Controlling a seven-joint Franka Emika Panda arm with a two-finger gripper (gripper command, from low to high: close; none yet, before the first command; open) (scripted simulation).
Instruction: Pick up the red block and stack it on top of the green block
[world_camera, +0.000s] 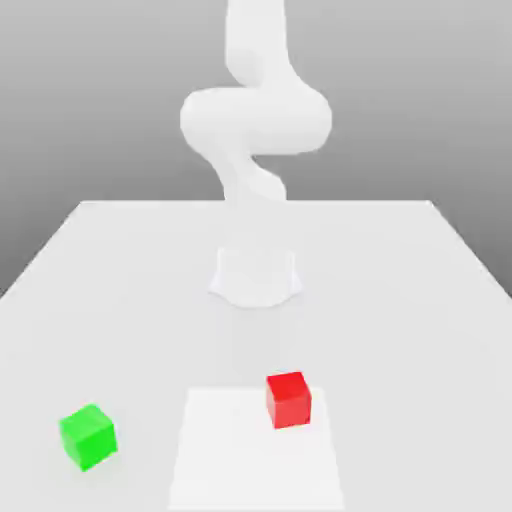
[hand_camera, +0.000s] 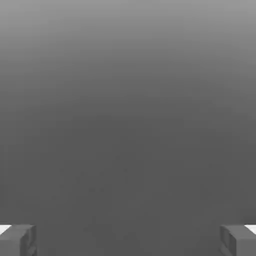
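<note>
The red block (world_camera: 288, 400) is a small bright-red cube resting on the white table, on the far right corner of a paler square patch (world_camera: 255, 455) near the front edge. The green block (world_camera: 88, 436), a cube of like size, sits on the table toward the exterior view's left, well apart from the red one. In the hand view my gripper (hand_camera: 128, 241) is open, its grey fingertips (hand_camera: 18, 240) spread wide with only plain grey background between them. The white arm (world_camera: 256, 115) rises from its base at the table's middle and leaves the exterior view at the top.
The arm's round base (world_camera: 256, 278) stands at the middle of the white table (world_camera: 400, 300), behind both blocks. The table's side edges run diagonally at the exterior view's left and right.
</note>
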